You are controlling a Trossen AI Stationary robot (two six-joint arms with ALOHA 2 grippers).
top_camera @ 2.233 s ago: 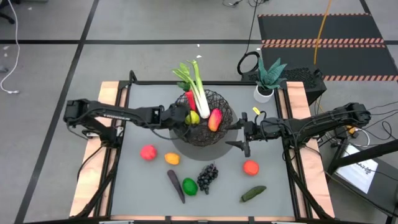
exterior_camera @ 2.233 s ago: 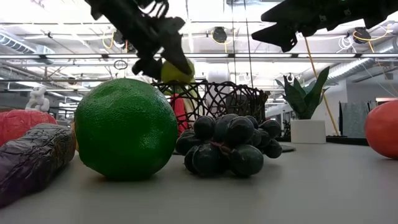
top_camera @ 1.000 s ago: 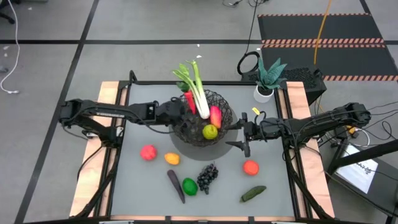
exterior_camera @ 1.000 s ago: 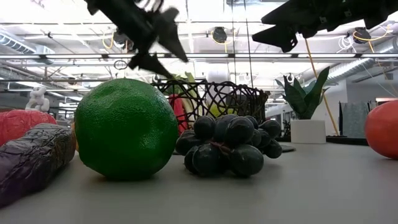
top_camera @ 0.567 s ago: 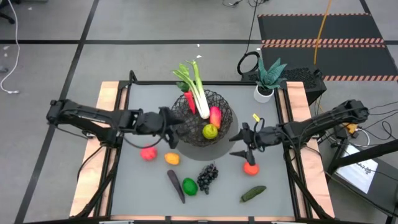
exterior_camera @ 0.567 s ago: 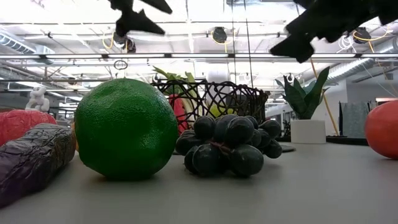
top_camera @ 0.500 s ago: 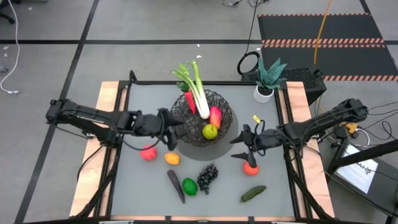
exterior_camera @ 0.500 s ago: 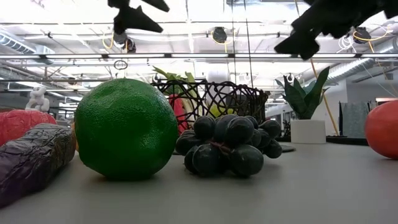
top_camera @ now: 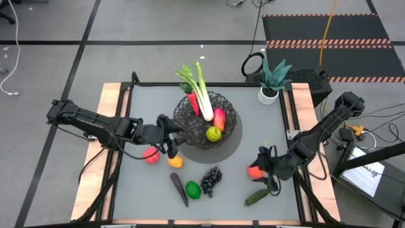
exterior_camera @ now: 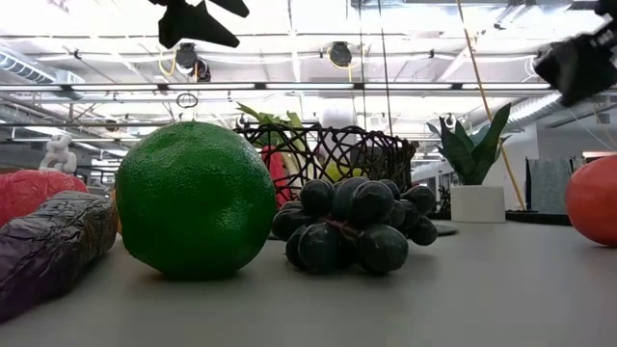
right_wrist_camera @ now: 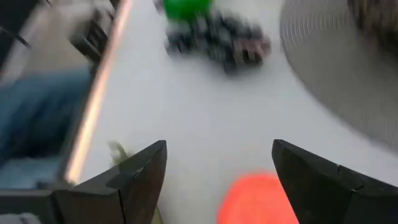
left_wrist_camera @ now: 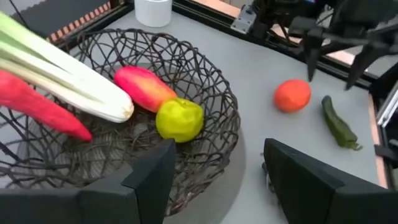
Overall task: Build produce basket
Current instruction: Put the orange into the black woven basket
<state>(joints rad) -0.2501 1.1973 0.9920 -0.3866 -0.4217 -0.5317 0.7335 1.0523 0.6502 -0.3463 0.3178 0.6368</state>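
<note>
Jaws parted and empty on both arms. Seen from above: left gripper [top_camera: 169, 143] poised at the near-left edge of the basket [top_camera: 223, 130], between the red fruit [top_camera: 150, 156] and the orange fruit [top_camera: 175, 162]. Right gripper [top_camera: 266, 170] low over the near-right table, just beside the red-orange fruit [top_camera: 254, 170], with the cucumber [top_camera: 257, 197] nearby. Inside the basket: leek [top_camera: 201, 92], carrot [top_camera: 193, 102], a red-yellow fruit [top_camera: 219, 118], a yellow-green fruit [top_camera: 214, 133]. On the table toward the front: eggplant [top_camera: 178, 189], green fruit [top_camera: 193, 189], grapes [top_camera: 211, 180].

From table height: green fruit [exterior_camera: 196, 200] large in front, grapes [exterior_camera: 352, 224] beside it, basket [exterior_camera: 381, 151] behind.

From the left wrist: open fingers [left_wrist_camera: 152, 177] framing the basket [left_wrist_camera: 211, 87], with the yellow-green fruit [left_wrist_camera: 180, 120] lying against the red-yellow fruit.

From the right wrist: spread fingers [right_wrist_camera: 140, 174] flanking the red-orange fruit [right_wrist_camera: 261, 199], not touching it; grapes [right_wrist_camera: 217, 40] farther off, blurred.
</note>
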